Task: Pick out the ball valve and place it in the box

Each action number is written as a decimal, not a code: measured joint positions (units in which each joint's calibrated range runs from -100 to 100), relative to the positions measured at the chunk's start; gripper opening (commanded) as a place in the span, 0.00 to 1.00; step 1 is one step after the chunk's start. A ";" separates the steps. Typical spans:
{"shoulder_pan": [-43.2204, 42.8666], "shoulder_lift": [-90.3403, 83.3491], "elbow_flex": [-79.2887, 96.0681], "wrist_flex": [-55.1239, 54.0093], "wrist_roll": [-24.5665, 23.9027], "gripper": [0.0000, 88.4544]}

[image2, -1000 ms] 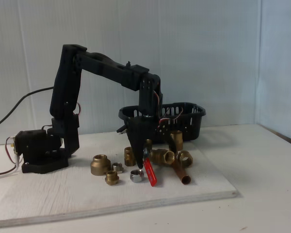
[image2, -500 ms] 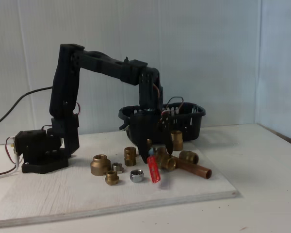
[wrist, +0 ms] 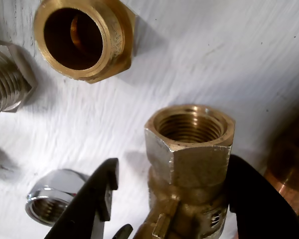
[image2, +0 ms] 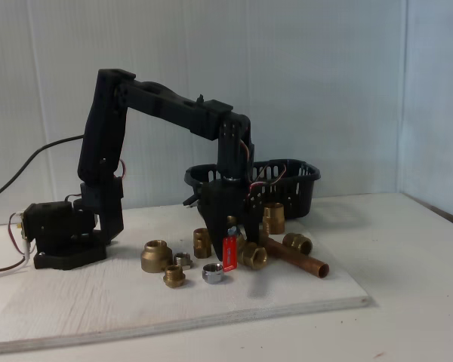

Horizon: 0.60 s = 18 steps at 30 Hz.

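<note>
The black two-finger gripper (wrist: 167, 209) has its jaws part open around the brass ball valve (wrist: 189, 164) with the flat red lever, at lower centre of the wrist view. It sits just above the white tabletop (image2: 302, 290), left of the copper pipe (image2: 296, 259). The hold isn't closed yet, so the valve could twist or slip. Its threaded bore points toward the frame's top; the red lever (image2: 229, 254) hangs downward, near vertical. The black slotted oval basket (image2: 294, 190) waits behind.

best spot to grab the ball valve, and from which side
Take the ball valve by its brass body just below the hexagonal threaded end, coming down from above with a finger on either side, as the gripper straddles it in the wrist view. The flat hex faces probably give firmer purchase than the thin red lever would.
</note>
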 measured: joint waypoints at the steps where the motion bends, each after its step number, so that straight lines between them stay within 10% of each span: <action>1: 0.00 0.00 0.00 0.00 0.00 0.24; 13: 0.07 0.00 0.00 0.00 0.00 0.23; 18: 0.00 0.00 -0.09 0.00 0.00 0.08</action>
